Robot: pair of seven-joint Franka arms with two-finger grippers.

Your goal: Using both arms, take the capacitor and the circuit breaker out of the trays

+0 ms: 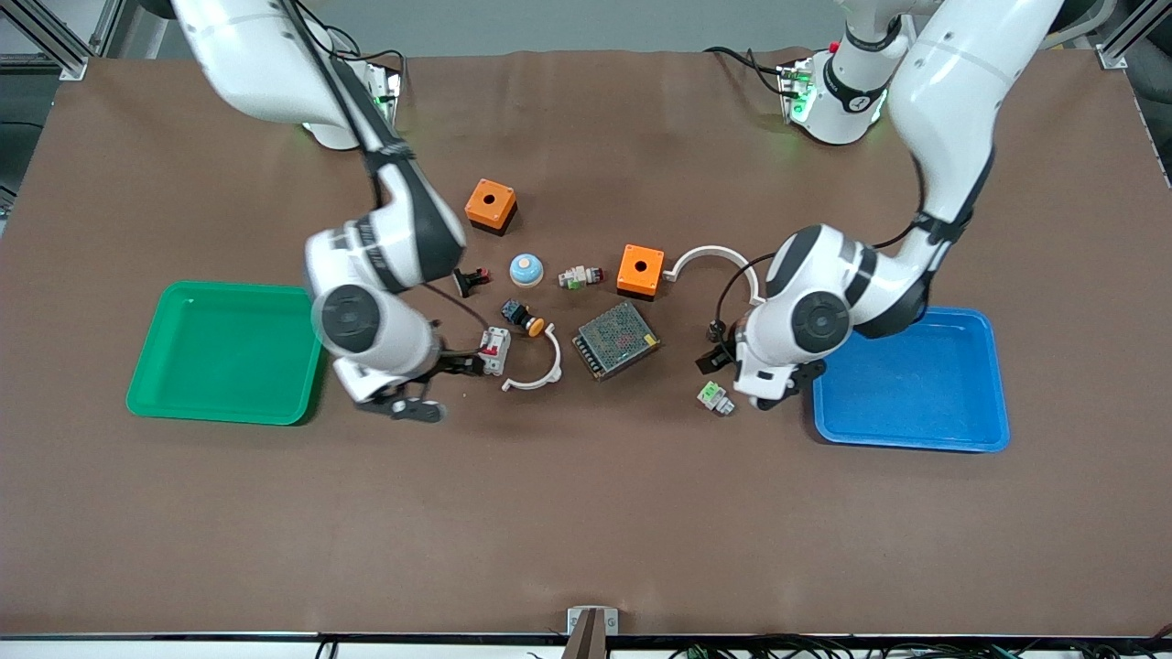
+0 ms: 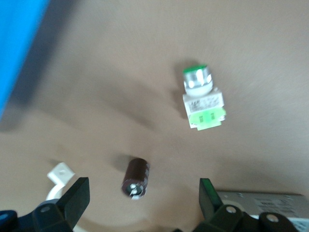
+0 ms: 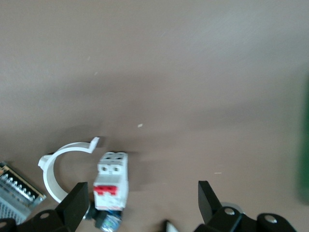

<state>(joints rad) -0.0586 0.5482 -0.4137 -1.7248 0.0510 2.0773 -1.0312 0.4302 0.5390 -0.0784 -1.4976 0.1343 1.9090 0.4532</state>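
Both grippers gape empty: left point(image 2: 140, 203) over capacitor point(image 2: 135, 178), right point(image 3: 140, 205) over breaker point(image 3: 111, 181), trays vacant.

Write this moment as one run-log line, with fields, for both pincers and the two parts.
left pincer: open, over capacitor on table | right pincer: open, over circuit breaker on table | green tray, blue tray: empty
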